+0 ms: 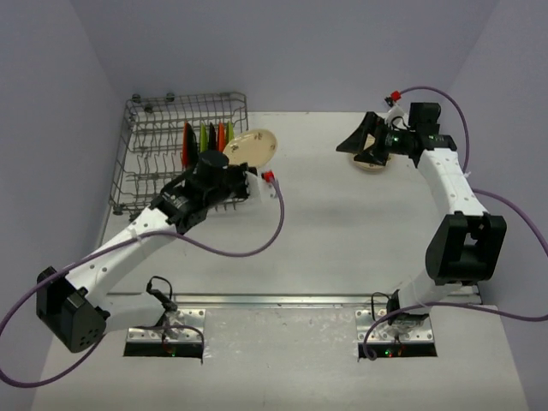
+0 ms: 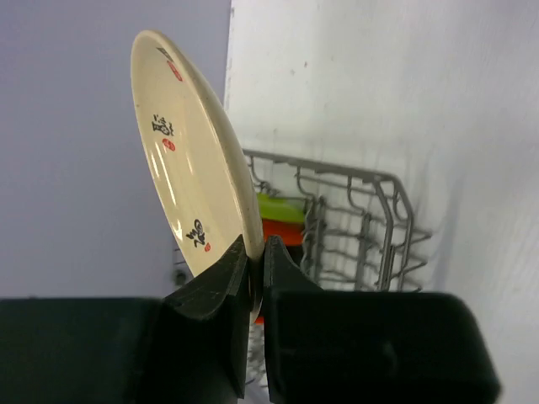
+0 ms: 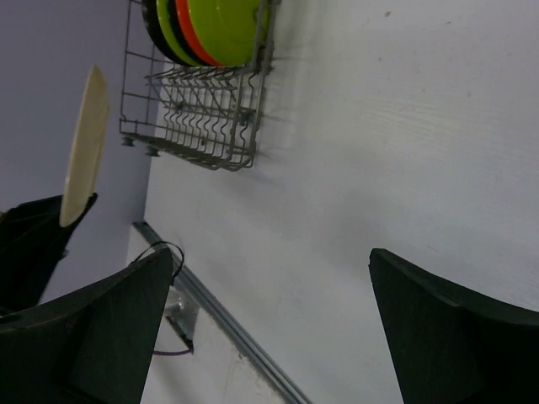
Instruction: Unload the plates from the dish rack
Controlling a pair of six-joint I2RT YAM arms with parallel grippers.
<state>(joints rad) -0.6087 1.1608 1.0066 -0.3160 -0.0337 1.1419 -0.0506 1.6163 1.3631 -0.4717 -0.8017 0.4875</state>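
Left gripper clamped on cream plate rim, held just beside dish rack; right gripper jaws wide apart above what looks like another plate.

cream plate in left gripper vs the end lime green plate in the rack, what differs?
Grip: the cream plate is pinched at its rim by the left gripper, out of the slots of the dish rack; the lime green plate stands in the rack, untouched.
Look: cream carries small dark and red prints; green looks plain.
Pose: from above, cream is tilted, face showing; green stands edge-on.
Both are round plates.
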